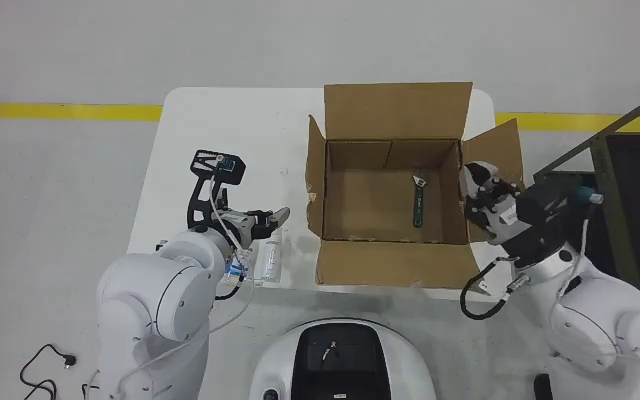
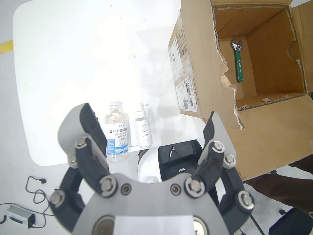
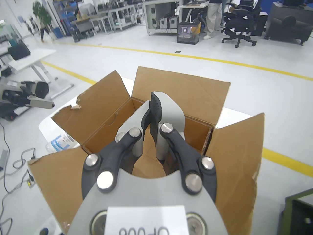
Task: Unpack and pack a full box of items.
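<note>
- Hovering above the near left part of the rounded white desk (image 1: 240,130), the left claw (image 2: 149,113) is spread wide, with nothing between its ribbed black pads (image 2: 94,123).
- Just to the near side of it, a clear plastic bottle with a blue-and-white label (image 2: 117,133) and a slim white spray bottle (image 2: 144,128) sit side by side near the desk's front edge.
- The right claw (image 3: 154,108) is pressed together on nothing. It is poised over the right rim of the open brown cardboard box (image 1: 395,265), just beside the box's right flap (image 1: 497,148).
- A green-handled adjustable wrench (image 1: 418,203) lies flat on the box floor, along the right wall.
- The box's left wall and its torn left flap (image 2: 207,57) stand between the left claw and the wrench.
- Around the desk are a yellow floor line (image 1: 80,111), a black cable (image 1: 40,365) on the floor, and a dark metal frame (image 1: 610,170) off the right side.
</note>
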Available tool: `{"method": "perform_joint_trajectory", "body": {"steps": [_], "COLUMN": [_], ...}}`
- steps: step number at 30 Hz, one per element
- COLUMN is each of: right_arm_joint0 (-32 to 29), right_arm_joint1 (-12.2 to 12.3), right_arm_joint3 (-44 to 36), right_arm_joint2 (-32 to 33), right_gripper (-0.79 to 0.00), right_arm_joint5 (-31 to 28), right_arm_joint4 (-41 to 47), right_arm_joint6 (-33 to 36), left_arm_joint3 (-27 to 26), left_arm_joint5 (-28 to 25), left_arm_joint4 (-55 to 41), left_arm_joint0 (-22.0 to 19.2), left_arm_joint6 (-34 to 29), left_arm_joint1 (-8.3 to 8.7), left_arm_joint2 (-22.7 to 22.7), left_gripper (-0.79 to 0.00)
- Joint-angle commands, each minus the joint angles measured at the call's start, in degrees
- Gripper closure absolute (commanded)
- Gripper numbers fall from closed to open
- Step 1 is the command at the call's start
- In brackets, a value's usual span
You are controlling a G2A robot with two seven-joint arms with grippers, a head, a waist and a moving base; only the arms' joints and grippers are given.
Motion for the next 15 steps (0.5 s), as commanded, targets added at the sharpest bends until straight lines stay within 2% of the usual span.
{"method": "perform_joint_trajectory", "body": {"steps": [1, 5, 15], "right_arm_joint0": [3.46, 8.28, 8.28], "right_arm_joint1": [0.37, 0.84, 0.84], "right_arm_joint3": [1.86, 5.61, 5.61], "right_arm_joint2": [-2.02, -4.01, -4.01], "right_gripper": [0.000, 0.000, 0.000], "right_arm_joint5": [-2.17, -6.05, -6.05], "right_arm_joint4": [-2.22, -3.24, -3.24], "right_arm_joint6": [7.34, 12.36, 12.36], "left_arm_joint3": [0.00, 0.00, 0.00], "left_arm_joint5": [0.00, 0.00, 0.00], "left_arm_joint4": [0.00, 0.00, 0.00], "left_arm_joint0": [0.00, 0.00, 0.00], "left_arm_joint6": [0.00, 0.00, 0.00], "left_arm_joint1": [0.00, 0.00, 0.00], "left_arm_joint2": [0.00, 0.00, 0.00], "left_gripper": [-0.785, -0.785, -0.785]}}
